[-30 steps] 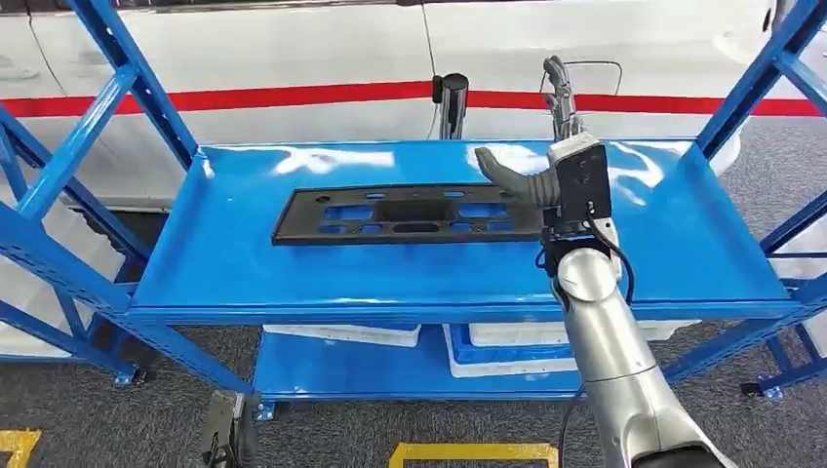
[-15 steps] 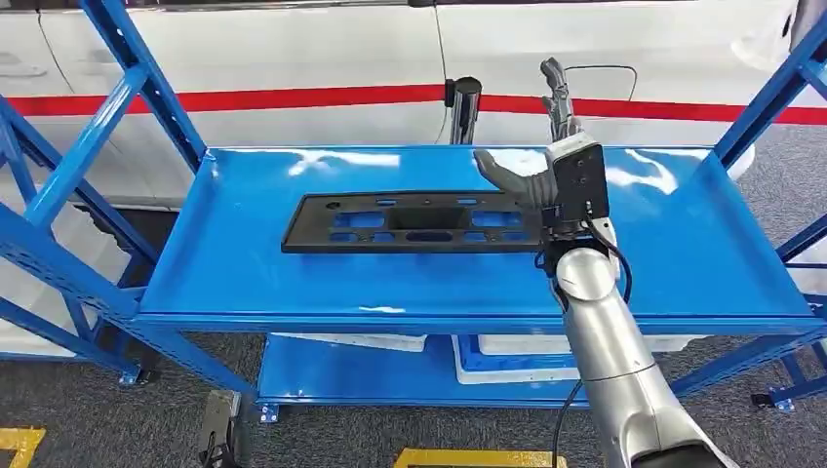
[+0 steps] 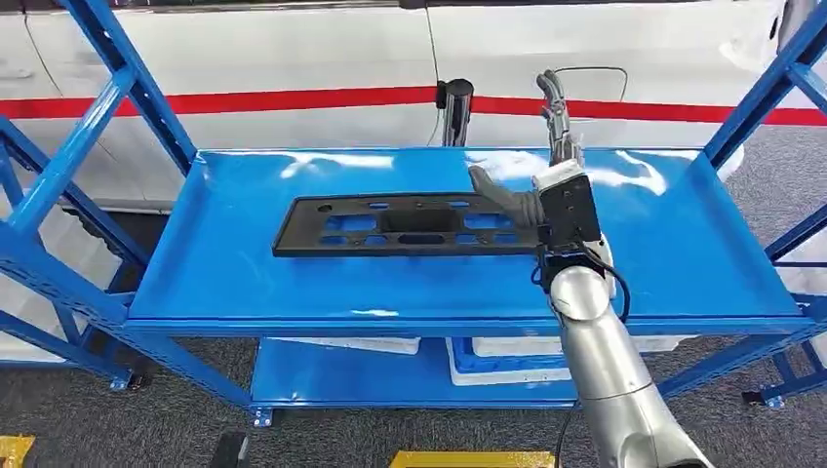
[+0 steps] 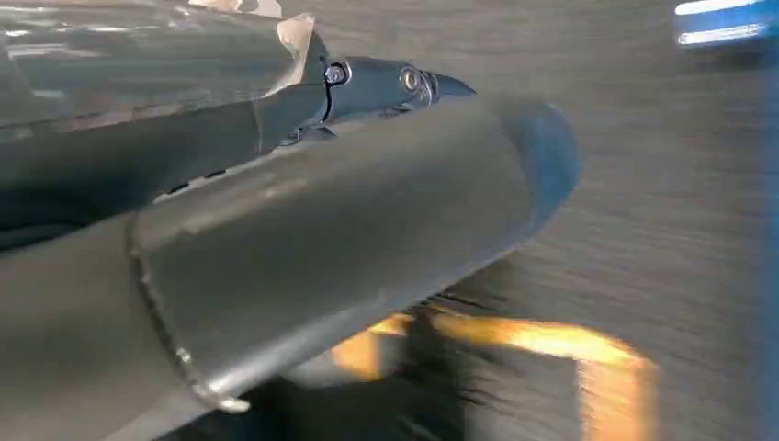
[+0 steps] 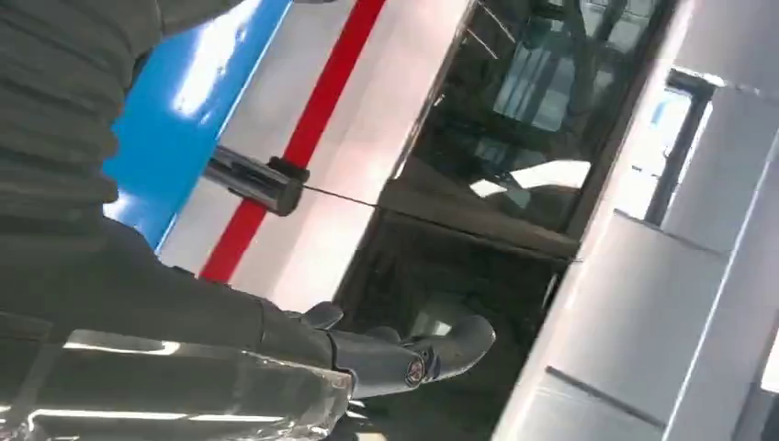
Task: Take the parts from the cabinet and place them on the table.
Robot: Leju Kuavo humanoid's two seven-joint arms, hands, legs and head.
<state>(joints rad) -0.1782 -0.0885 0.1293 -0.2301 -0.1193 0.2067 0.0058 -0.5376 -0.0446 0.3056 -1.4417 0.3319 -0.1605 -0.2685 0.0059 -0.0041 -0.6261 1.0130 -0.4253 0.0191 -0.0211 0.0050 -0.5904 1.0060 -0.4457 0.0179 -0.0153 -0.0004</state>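
Black part (image 3: 405,223) lies flat on the blue cabinet shelf (image 3: 244,268), long side across. My right hand (image 3: 541,166) is raised at the part's right end, fingers (image 3: 553,107) pointing up, thumb (image 3: 494,190) spread out over that end; hand empty, contact unclear. My left hand (image 4: 276,211) is blurred close-up, state can't tell. White bins (image 3: 507,356) sit on the lower shelf. White vehicle with red stripe (image 3: 293,98) behind, grey floor (image 3: 117,419) with yellow marks.

one black part (image 3: 405,224), one blue cabinet (image 3: 683,244), two white bins (image 3: 341,343) below
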